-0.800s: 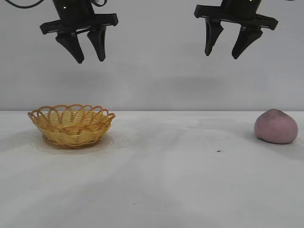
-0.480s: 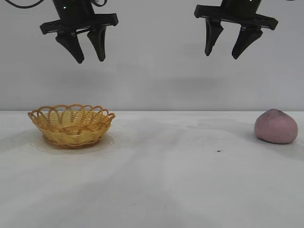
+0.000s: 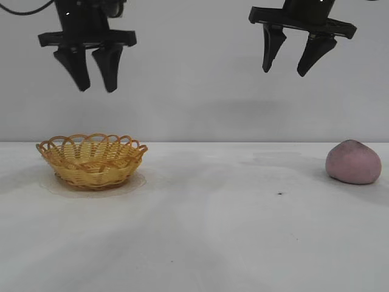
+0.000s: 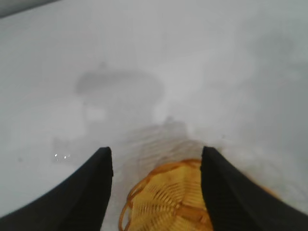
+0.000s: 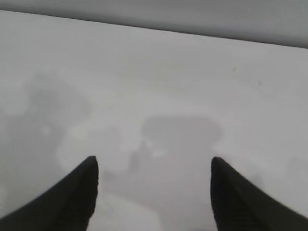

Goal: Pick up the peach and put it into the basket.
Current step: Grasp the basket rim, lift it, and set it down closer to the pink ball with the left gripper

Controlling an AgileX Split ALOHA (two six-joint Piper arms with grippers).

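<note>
The basket has a yellow weave with an orange-brown looped rim and base. The peach is dull matte pink, darkening to grey at its top. The left gripper and right gripper are solid black. The table is plain white, and the wall behind is pale grey.

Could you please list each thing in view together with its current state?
peach: on the table at the right, untouched.
basket: upright on the table at the left, nothing seen inside.
left gripper: raised above the basket, jaws open, holding nothing.
right gripper: raised, jaws open, holding nothing.
</note>
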